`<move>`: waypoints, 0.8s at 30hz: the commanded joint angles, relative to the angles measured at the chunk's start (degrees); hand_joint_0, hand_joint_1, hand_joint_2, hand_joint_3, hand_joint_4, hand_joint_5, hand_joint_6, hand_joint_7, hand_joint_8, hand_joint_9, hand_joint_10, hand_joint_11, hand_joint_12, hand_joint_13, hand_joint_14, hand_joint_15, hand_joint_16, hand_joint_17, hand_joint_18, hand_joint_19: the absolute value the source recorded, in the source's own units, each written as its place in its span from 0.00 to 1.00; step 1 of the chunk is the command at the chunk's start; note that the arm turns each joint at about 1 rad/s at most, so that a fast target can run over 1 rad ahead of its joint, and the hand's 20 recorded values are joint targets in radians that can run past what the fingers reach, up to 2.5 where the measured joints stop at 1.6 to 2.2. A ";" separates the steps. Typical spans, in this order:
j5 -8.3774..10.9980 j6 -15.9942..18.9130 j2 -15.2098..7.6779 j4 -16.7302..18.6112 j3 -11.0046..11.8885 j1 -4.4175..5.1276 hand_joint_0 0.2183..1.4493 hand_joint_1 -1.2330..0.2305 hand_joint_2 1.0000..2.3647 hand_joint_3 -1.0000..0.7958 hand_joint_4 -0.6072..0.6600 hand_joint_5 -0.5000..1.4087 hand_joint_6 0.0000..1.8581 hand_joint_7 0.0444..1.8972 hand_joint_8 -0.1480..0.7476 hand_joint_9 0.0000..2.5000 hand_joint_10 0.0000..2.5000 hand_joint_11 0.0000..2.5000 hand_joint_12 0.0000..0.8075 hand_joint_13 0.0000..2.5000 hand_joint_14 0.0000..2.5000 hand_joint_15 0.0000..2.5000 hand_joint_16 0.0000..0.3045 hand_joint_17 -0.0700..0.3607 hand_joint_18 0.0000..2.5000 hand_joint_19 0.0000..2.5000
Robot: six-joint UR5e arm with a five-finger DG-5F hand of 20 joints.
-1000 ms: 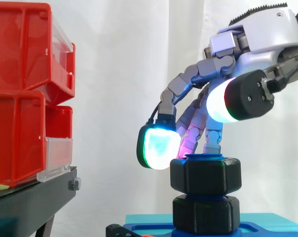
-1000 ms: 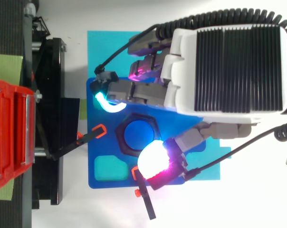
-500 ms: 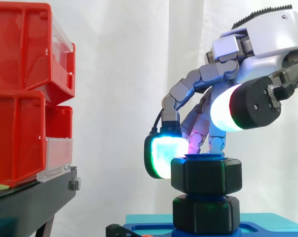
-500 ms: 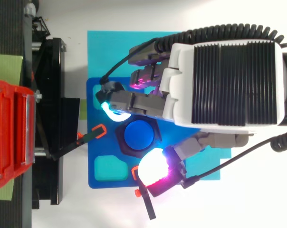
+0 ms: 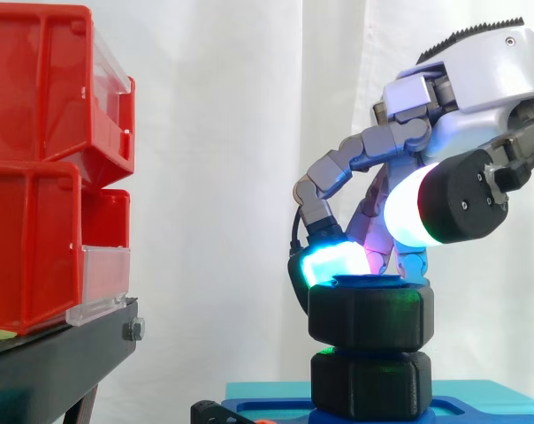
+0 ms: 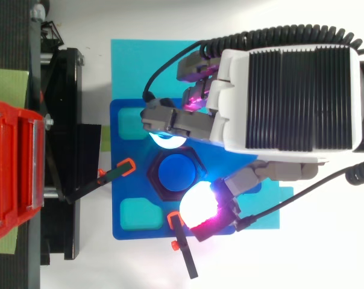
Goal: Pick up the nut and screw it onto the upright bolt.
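A black hexagonal nut point(image 5: 369, 313) point(image 6: 156, 178) sits on top of the upright blue bolt point(image 6: 177, 171), whose top shows through the nut's hole. Lower on the bolt is a second black nut point(image 5: 369, 385). My hand point(image 6: 290, 96) reaches in from the right above the bolt, fingers curled down around the upper nut. A cyan-glowing fingertip point(image 5: 331, 263) presses the nut's upper far-left edge. The white-glowing thumb pad point(image 6: 197, 205) lies at the opposite side, slightly higher than the nut in the side view.
The bolt stands on a blue fixture plate point(image 6: 134, 180) on a teal mat point(image 6: 134, 60). Two orange-tipped black clamps point(image 6: 119, 170) point(image 6: 182, 253) lie at the plate's edges. Red bins point(image 5: 37, 177) on a black stand point(image 5: 55, 353) are to the left.
The cyan fingertip has swung in from left of the nut and curled onto its upper edge. The thumb pad shifted a little to the right, and the hand sank slightly.
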 commanded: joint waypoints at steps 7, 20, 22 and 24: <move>-0.31 -0.18 0.07 -2.19 0.08 -1.20 0.26 0.59 0.00 0.28 0.54 0.32 0.29 0.72 0.42 0.73 0.00 0.04 0.13 0.53 0.00 0.01 0.03 0.22 0.45 0.12; -2.59 -1.93 0.07 -6.58 3.51 -3.93 0.26 0.59 0.00 0.28 0.58 0.29 0.27 0.67 0.44 0.70 0.00 0.07 0.16 0.52 0.00 0.02 0.04 0.23 0.44 0.13; -2.77 -2.29 0.07 -7.37 4.38 -4.19 0.25 0.60 0.00 0.28 0.62 0.27 0.27 0.59 0.44 0.67 0.00 0.06 0.17 0.51 0.00 0.02 0.05 0.24 0.42 0.12; -2.94 -2.46 0.07 -7.99 5.26 -4.19 0.25 0.60 0.00 0.28 0.64 0.26 0.27 0.55 0.44 0.64 0.00 0.06 0.17 0.49 0.00 0.01 0.05 0.24 0.41 0.12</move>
